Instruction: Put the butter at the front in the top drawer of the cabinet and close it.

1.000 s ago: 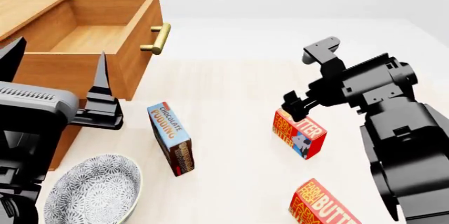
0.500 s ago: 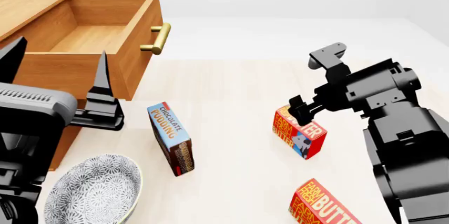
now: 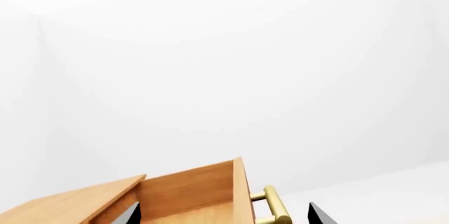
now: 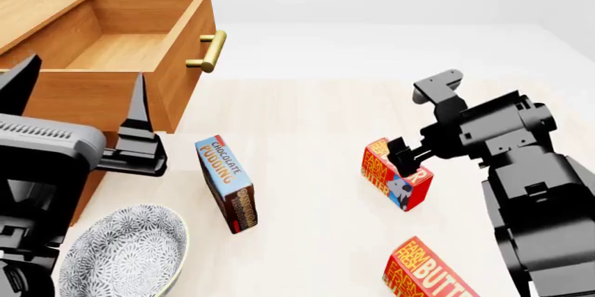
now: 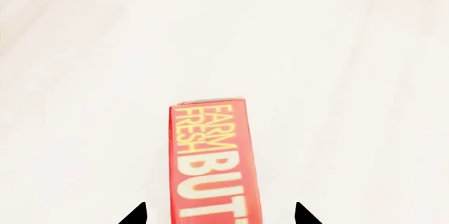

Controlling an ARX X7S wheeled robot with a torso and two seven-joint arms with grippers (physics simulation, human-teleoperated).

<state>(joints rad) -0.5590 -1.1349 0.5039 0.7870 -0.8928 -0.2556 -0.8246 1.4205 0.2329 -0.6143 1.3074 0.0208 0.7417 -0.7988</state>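
Two red butter boxes lie on the pale table: one (image 4: 395, 175) at mid right, the other (image 4: 426, 277) nearer me at the bottom edge. My right gripper (image 4: 406, 160) is open and low over the mid-right box. In the right wrist view that butter box (image 5: 214, 155) runs between the two fingertips of the right gripper (image 5: 218, 214), with a gap on each side. The top drawer (image 4: 130, 46) of the wooden cabinet (image 4: 42, 4) stands pulled out and empty, brass handle (image 4: 212, 49) facing right. My left gripper (image 4: 82, 95) hangs open in front of the drawer (image 3: 203, 192), holding nothing.
A blue-and-brown chocolate pudding box (image 4: 228, 184) stands on edge left of the butter. A patterned bowl (image 4: 125, 252) sits at the front left, below the left arm. The drawer handle (image 3: 275, 208) shows between the left fingertips.
The right gripper has moved down and slightly right, so its open fingers now sit above the mid-right butter box. The left arm has shifted only a little.
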